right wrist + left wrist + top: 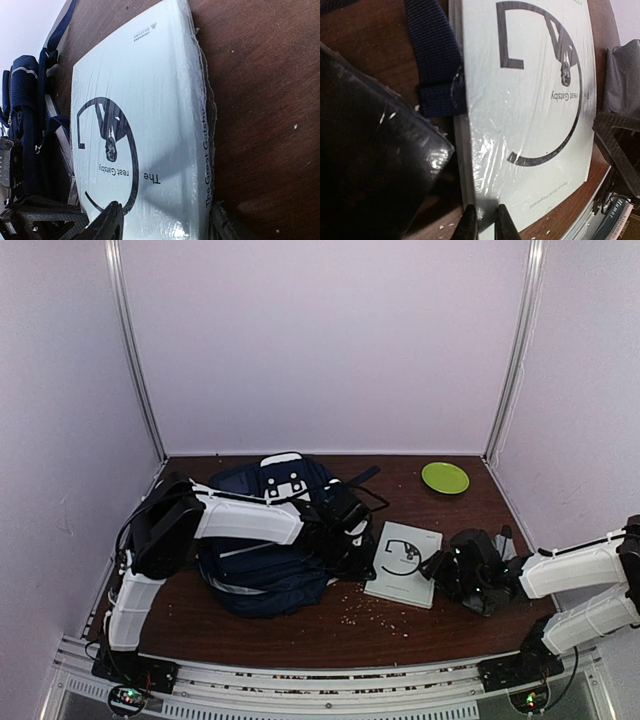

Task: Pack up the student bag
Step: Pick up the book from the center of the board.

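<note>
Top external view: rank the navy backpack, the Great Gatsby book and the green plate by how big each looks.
1. navy backpack: largest, even partly hidden.
2. Great Gatsby book: clearly smaller.
3. green plate: smallest. It lies farthest from the camera, which may shrink it a little, but the order holds.

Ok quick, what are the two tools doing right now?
Left tool: closed on the edge of the book.
Right tool: open, one finger on each side of the book's spine end; no grip that I can see.
</note>
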### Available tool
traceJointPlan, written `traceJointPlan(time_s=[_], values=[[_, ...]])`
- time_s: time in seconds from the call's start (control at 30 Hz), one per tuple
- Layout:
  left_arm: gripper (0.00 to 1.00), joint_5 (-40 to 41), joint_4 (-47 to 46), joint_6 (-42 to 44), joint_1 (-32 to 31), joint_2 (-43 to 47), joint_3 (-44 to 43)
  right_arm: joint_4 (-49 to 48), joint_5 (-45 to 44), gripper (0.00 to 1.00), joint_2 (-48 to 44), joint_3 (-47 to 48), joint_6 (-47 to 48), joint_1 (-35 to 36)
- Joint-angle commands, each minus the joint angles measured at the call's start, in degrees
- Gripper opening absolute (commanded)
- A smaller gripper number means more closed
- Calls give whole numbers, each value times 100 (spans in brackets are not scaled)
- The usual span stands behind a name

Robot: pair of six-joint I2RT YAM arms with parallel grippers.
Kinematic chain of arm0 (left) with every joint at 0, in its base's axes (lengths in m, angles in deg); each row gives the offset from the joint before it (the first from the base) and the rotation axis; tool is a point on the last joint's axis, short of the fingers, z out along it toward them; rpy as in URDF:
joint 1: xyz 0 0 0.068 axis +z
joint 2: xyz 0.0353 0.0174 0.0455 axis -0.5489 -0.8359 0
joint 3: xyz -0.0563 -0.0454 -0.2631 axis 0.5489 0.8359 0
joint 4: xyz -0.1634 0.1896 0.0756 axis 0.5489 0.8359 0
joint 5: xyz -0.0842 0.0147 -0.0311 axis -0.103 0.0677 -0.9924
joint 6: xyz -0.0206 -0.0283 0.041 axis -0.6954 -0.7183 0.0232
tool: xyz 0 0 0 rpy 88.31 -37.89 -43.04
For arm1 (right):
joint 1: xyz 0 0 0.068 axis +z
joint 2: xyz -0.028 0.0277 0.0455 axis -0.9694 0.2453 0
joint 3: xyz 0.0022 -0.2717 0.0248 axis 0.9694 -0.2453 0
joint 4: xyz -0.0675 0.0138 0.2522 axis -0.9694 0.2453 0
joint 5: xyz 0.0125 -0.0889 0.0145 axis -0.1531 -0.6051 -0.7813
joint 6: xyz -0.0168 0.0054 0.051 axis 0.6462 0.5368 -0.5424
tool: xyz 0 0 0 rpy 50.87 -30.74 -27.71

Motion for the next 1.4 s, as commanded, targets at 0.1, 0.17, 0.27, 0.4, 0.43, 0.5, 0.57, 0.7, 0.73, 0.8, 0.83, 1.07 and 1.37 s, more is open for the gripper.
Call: traceJointPlan(time_s=[0.1, 0.17, 0.27, 0.4, 0.43, 0.5, 0.57, 0.7, 0.73, 0.8, 0.83, 1.07, 1.37], values=[[10, -379, -680, 26, -79, -229, 151, -843, 1604, 56, -75, 185, 131, 153], [9, -373, -726, 39, -80, -167, 190, -734, 1723, 55, -202, 308, 301, 154], [9, -381, -813, 37, -74, -63, 293, -657, 1907, 53, -363, 415, 487, 154], [9, -422, -952, 1, -68, 62, 444, -902, 2244, 52, -454, 418, 519, 154], [9, -436, -979, 0, -68, 81, 467, -974, 2319, 52, -458, 411, 502, 158], [9, -439, -1003, 1, -64, 112, 492, -1167, 2435, 51, -462, 384, 459, 170], [9, -439, -1012, 8, -68, 131, 506, -1335, 2505, 51, -474, 364, 415, 187], [8, -439, -1046, -14, -64, 179, 564, -1715, 2558, 51, -564, 324, 279, 198], [8, -439, -1056, -17, -62, 192, 579, -1714, 2549, 51, -597, 338, 272, 206], [8, -431, -1071, -15, -67, 219, 602, -1686, 2542, 51, -646, 391, 288, 207], [8, -430, -1072, -14, -65, 223, 607, -1699, 2536, 51, -676, 389, 279, 207], [8, -480, -1109, -1, -70, 228, 595, -1756, 2458, 51, -1081, 413, 205, 207], [8, -568, -1186, -21, -79, 203, 584, -1745, 2377, 51, -1037, 396, 198, 213]])
